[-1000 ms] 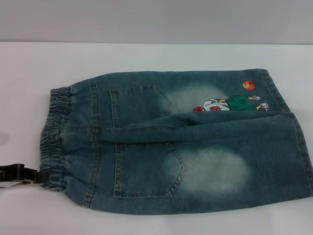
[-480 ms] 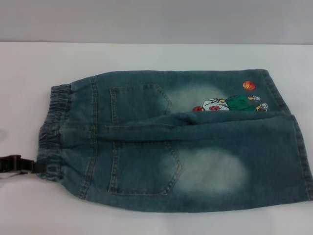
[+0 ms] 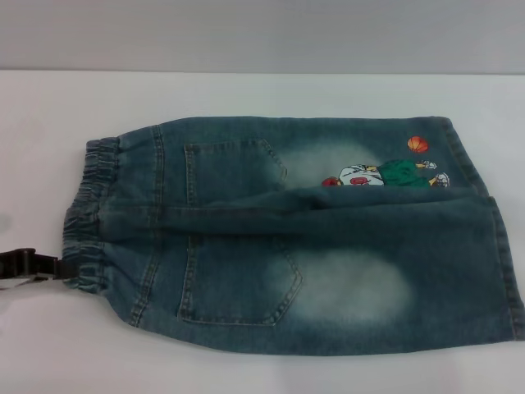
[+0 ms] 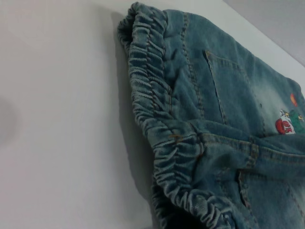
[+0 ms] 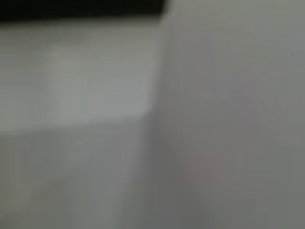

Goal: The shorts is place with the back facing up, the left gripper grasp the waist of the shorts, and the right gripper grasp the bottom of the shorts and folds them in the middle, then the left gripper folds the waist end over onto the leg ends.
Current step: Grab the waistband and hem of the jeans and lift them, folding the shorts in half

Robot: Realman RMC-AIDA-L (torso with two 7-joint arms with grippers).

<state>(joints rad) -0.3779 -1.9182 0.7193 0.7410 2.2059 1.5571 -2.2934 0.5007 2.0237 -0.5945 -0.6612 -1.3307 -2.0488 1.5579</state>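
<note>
Gripping waist (image 3: 86,215) of shorts (image 3: 328,246), left gripper (image 3: 61,268) at near corner; shorts flat on table (image 3: 246,94), back up.

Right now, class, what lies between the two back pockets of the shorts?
In the head view, a raised lengthwise fold of denim separates the upper pocket from the lower pocket on the shorts.

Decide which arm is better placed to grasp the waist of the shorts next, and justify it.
Left. The left gripper is already at the gathered waist of the shorts; the right gripper is out of the head view.
</note>
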